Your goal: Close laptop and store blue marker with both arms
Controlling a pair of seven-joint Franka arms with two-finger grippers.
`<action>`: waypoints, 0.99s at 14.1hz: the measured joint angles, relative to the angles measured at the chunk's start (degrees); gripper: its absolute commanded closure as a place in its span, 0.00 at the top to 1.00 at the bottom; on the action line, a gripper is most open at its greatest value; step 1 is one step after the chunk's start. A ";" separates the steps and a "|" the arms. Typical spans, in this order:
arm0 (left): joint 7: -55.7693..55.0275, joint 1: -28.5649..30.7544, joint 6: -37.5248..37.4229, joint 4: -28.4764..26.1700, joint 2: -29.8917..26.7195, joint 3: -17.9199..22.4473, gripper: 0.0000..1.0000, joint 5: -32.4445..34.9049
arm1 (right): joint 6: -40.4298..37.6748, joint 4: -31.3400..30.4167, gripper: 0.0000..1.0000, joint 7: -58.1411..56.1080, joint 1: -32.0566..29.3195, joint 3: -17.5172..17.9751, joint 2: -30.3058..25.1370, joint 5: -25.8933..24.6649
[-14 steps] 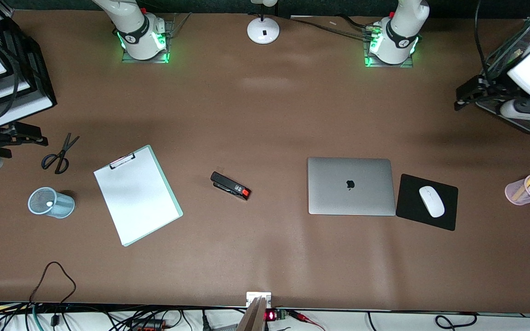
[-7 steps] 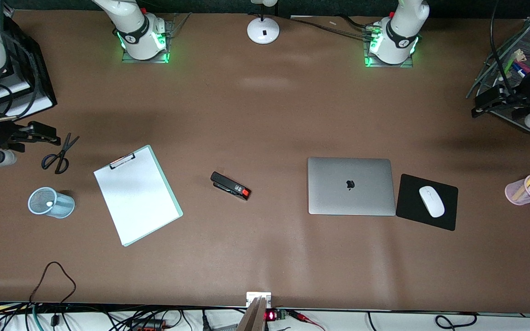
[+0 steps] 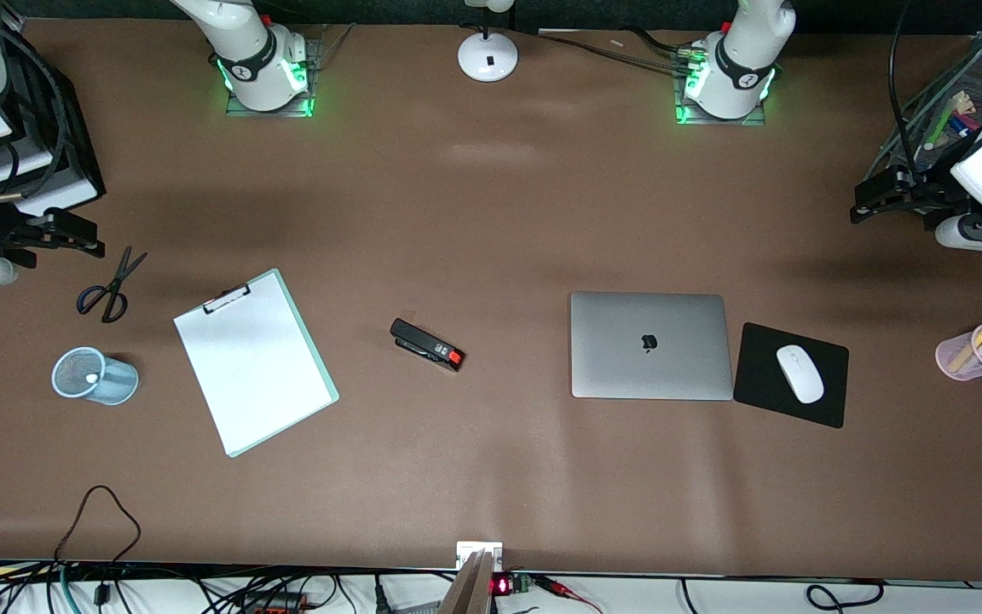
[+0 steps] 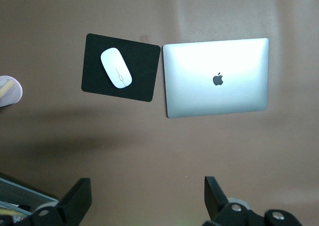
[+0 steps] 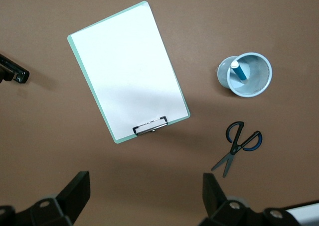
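Observation:
The silver laptop [image 3: 650, 344] lies shut on the table, apple logo up; it also shows in the left wrist view [image 4: 216, 77]. The blue marker [image 5: 239, 70] stands inside the light-blue mesh cup [image 5: 222, 75], white end up; in the front view only its white end [image 3: 92, 378] shows in the cup [image 3: 112, 385]. My left gripper [image 3: 870, 200] is open and empty, up over the bare table at the left arm's end [image 4: 146, 186]. My right gripper [image 3: 73, 237] is open and empty, over the table by the scissors [image 3: 110, 286], as the right wrist view shows [image 5: 145, 181].
A white clipboard [image 3: 254, 361], a black stapler [image 3: 427, 344], a black mouse pad [image 3: 764, 388] with a white mouse [image 3: 800, 373], and a pink pen cup [image 3: 968, 358] are on the table. A mesh tray [image 3: 968, 102] and black paper trays [image 3: 48, 128] stand at the table's ends.
Both arms have shifted a little at their ends of the table, grippers still open. The laptop, the cup and the marker have not moved.

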 measured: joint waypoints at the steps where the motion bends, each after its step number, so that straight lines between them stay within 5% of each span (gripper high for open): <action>1: 0.06 -0.01 -0.01 0.03 0.00 -0.31 1.00 0.00 | 0.00 -0.11 1.00 1.44 0.02 0.04 -0.06 0.00; 14: 0.63 -2.72 -0.14 0.79 1.91 -0.01 1.00 1.67 | 0.39 1.04 1.00 13.94 1.75 0.51 -4.60 -0.02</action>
